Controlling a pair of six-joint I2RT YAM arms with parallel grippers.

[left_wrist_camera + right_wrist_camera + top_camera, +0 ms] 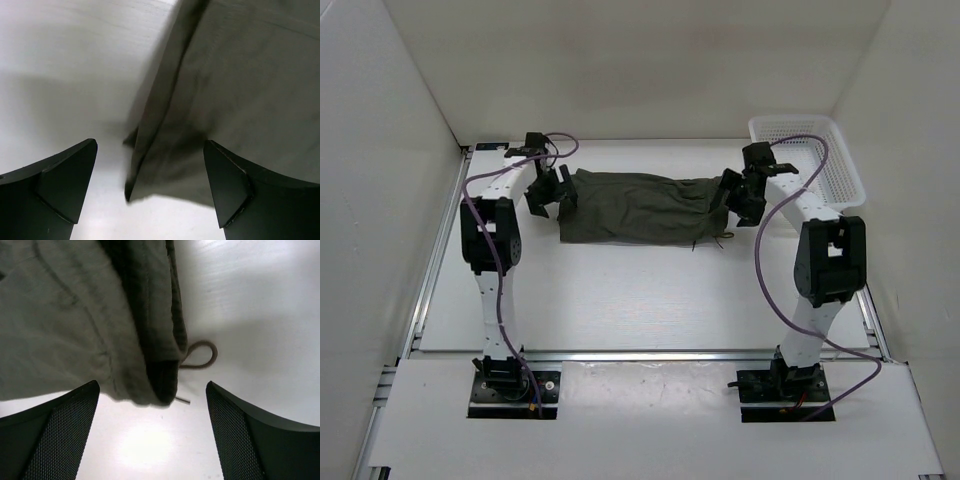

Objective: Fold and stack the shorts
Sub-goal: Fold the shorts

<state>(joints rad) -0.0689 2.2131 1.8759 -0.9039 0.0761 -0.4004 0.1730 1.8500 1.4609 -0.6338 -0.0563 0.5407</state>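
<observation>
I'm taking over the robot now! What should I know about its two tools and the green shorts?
Left tool: open, holding nothing, at the left end of the dark olive-green fabric shorts.
Right tool: open, holding nothing, at the right end, by the thin drawstring loop.
Shorts: lying at the far middle of the white table, beside the white plastic mesh basket, not in it.
Done: seemingly one fold; layered edges show in both wrist views.
Left: probably fold across again, then stack.
</observation>
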